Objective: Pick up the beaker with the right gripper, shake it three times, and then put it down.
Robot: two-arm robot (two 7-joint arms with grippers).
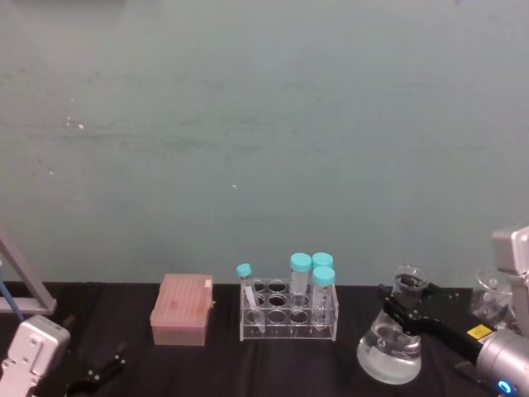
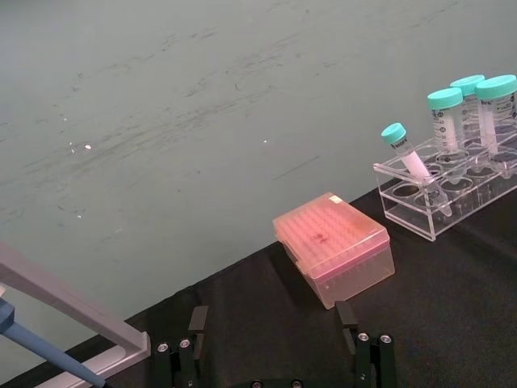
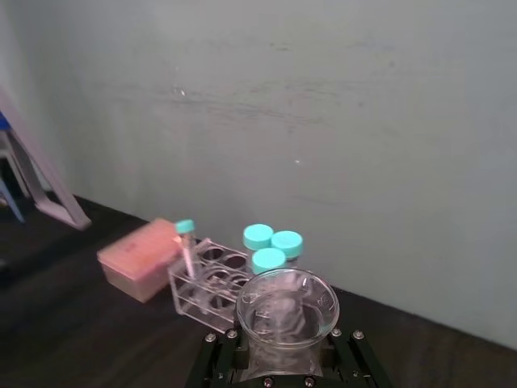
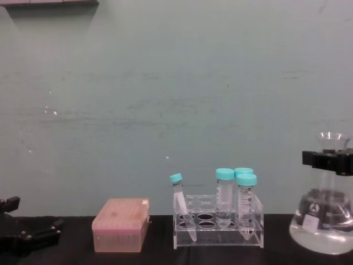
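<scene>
The beaker [image 1: 388, 343] is a clear conical flask with some clear liquid, standing at the right end of the black table. Its flared rim [image 3: 287, 311] fills the near part of the right wrist view, and a small round mark shows low on the beaker [image 4: 324, 221] in the chest view. My right gripper [image 1: 407, 310] reaches in from the right and is shut on the flask's neck just under the rim. The right gripper [image 4: 329, 161] shows as a black bar across that neck. The flask's base looks level with the table. My left gripper [image 2: 275, 347] rests open low at the left.
A clear tube rack [image 1: 289, 318] with several blue-capped tubes stands just left of the beaker. A pink tip box [image 1: 182, 310] lies farther left. More glassware [image 1: 496, 298] sits behind my right arm. A grey stand [image 1: 21, 281] is at the far left, and a green wall rises close behind.
</scene>
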